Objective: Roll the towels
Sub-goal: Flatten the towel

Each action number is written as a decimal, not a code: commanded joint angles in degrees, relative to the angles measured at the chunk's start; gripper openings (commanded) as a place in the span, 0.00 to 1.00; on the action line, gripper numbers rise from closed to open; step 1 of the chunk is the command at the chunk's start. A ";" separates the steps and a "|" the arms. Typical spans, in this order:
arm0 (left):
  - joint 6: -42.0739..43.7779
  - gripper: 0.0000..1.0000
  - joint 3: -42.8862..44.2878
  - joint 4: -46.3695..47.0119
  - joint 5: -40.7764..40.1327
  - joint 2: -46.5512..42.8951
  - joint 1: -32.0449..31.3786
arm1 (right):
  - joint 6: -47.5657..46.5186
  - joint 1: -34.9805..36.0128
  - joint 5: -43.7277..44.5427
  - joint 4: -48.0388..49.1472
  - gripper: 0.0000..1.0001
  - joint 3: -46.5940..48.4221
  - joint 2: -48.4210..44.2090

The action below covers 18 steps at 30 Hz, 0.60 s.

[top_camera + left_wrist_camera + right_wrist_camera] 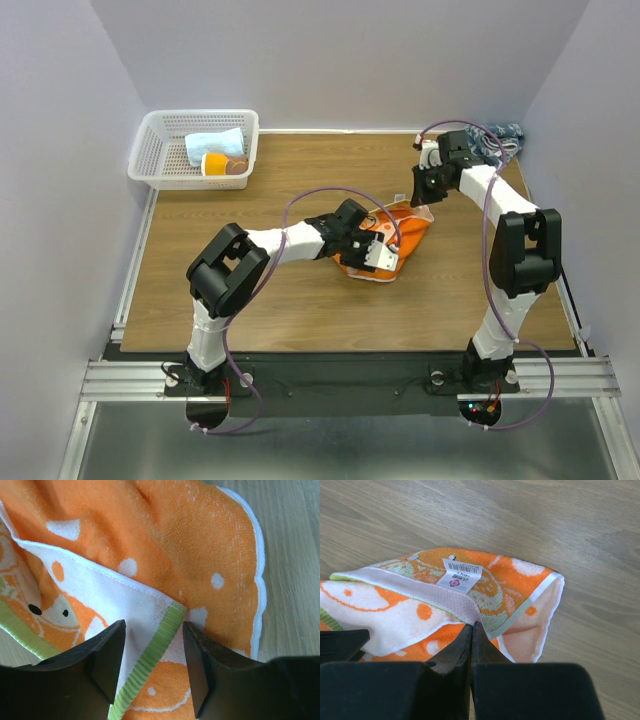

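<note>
**Top view.** A white mesh basket point(141, 160) is sitting at the far-left corner of the wooden table point(250, 300), holding a light-blue cloth point(215, 144) and an orange cup-like item point(214, 164). The dark-blue-and-white towel point(503, 135) is lying bunched at the far-right corner, just beyond the right arm's wrist.

The orange-printed towel point(400, 235) is lying crumpled and partly folded at mid-table, reached by both arms.

**Wrist views.** The left gripper point(153, 625) is standing over the orange-printed towel with fingers spread, straddling the towel's green edge stripe point(150, 660). The right gripper point(471, 626) is meeting the towel's edge with fingers pressed together; whether any cloth is caught between them cannot be told. A white barcode label point(460, 574) is showing on the folded-over layer.
</note>
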 commanded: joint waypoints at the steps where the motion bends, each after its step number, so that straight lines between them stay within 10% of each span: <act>1: 0.42 0.55 0.64 1.66 0.28 -0.98 -0.24 | 0.39 -0.53 -0.64 0.31 0.01 3.08 0.41; 18: -7.83 0.01 8.52 -4.38 7.39 -7.92 8.01 | 2.76 -5.97 -0.37 0.39 0.01 11.33 3.31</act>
